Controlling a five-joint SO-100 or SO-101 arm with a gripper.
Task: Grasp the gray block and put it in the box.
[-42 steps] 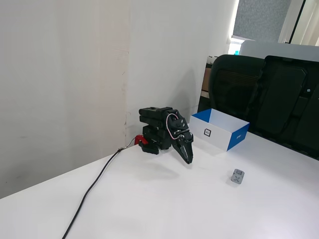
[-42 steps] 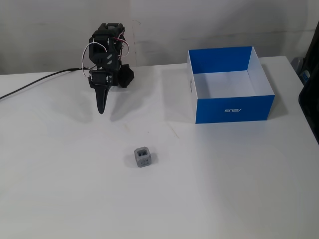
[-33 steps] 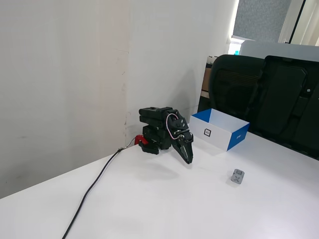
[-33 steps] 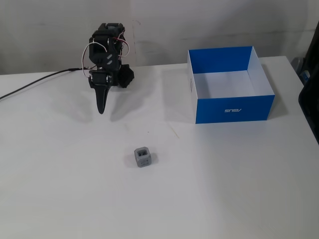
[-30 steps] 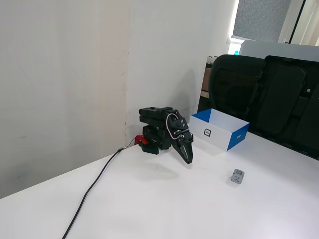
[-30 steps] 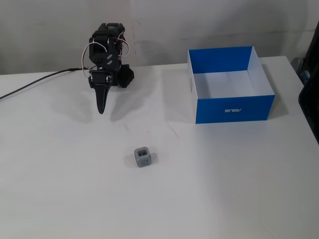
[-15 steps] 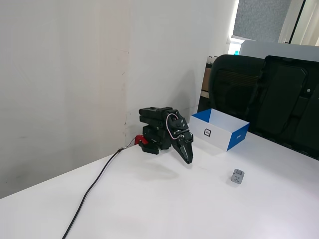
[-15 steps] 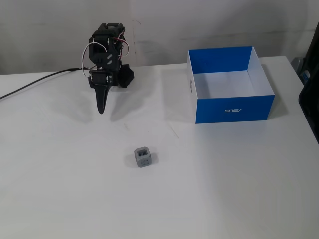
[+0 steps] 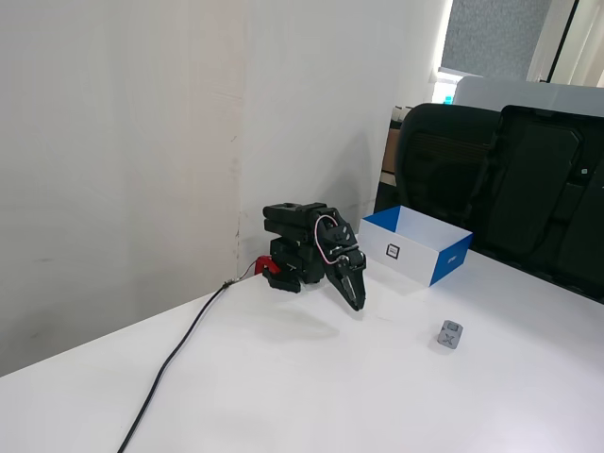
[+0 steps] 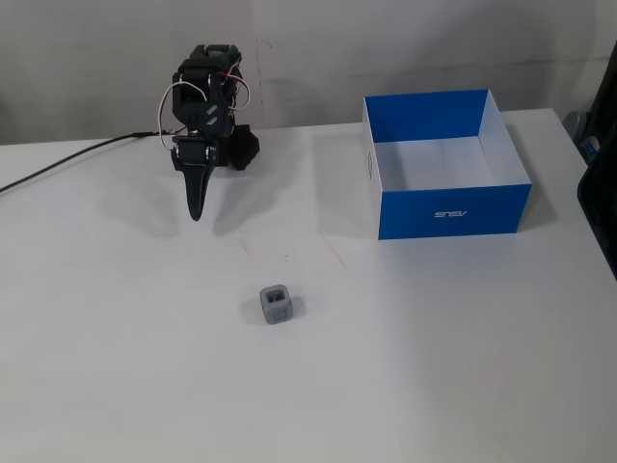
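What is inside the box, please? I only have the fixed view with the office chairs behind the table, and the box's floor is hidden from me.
Observer: In a fixed view that looks down into it, the box shows a bare white floor. Nothing lies in it.
Operator: Thank you. Is anything between the end effector and the gray block?
Observer: No. The gray block sits alone on the table, well apart from the end effector, with only bare surface between them.
Operator: And is the end effector open?
Observer: No. From here its fingers meet in a single tip, shut on nothing, pointing down toward the table.
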